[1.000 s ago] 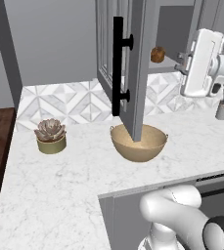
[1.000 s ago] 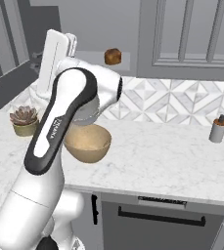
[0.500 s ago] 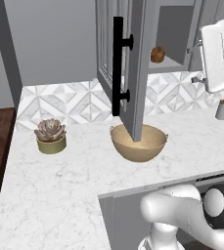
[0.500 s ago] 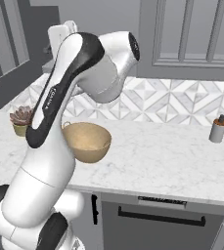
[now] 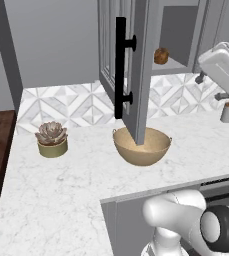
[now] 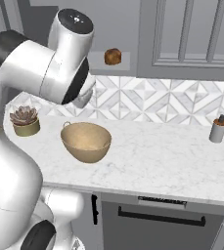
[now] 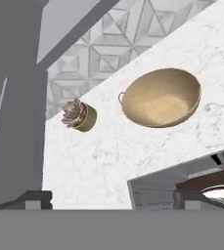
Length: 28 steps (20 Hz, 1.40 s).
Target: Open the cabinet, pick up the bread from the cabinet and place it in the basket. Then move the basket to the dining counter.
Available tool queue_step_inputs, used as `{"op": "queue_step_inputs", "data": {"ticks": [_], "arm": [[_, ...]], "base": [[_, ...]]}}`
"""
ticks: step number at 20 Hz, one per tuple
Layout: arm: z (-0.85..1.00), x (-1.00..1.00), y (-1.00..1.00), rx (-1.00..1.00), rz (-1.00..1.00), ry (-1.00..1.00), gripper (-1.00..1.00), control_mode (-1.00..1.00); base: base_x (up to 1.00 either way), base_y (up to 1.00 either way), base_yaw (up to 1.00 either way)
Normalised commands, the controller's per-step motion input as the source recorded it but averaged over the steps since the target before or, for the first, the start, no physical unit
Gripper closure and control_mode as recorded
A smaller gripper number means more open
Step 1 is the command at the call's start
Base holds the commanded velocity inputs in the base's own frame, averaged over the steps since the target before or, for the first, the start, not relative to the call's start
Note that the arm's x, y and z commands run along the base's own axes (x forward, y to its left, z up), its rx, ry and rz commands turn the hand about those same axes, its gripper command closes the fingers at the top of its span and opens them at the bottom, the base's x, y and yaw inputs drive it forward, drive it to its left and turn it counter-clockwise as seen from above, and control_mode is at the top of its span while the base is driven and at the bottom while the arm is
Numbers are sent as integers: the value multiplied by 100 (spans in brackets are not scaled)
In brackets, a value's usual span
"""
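the cabinet [image 5: 136,75] door stands swung wide, its black bar handle [image 5: 120,67] facing the room. the bread [image 5: 161,55] sits on the open shelf inside, near the front edge, well above the counter [image 5: 61,190]. the basket [image 5: 142,146] rests empty on the counter below the door, with a small potted plant [image 5: 51,139] off to one side and a little bottle [image 6: 217,129] further along. the gripper [image 7: 112,199] shows two dark tips set wide apart with nothing between them, aimed down at the basket. the bread looks light and likely soft with a rough crust, so it should take a gentle squeeze across its rounded middle; too hard a pinch could dent it.
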Motion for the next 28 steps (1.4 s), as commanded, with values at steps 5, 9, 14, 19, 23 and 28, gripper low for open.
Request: {"op": "queue_step_inputs", "data": {"ticks": [5, 9, 14, 19, 23, 28], "arm": [[43, 22, 5, -26, -14, 0, -100, -100], [14, 26, -15, -19, -3, 0, -100, -100], [0, 22, -4, -31, 0, -5, -100, -100], [-3, 24, -2, -20, 0, -21, -100, -100], [-16, 44, -7, 0, 3, -22, -100, -100], [0, 65, 0, 0, 0, -8, -100, -100]], "base": [[0, 0, 0], [0, 0, 0], [0, 0, 0], [0, 0, 0], [0, 0, 0], [0, 0, 0]]}}
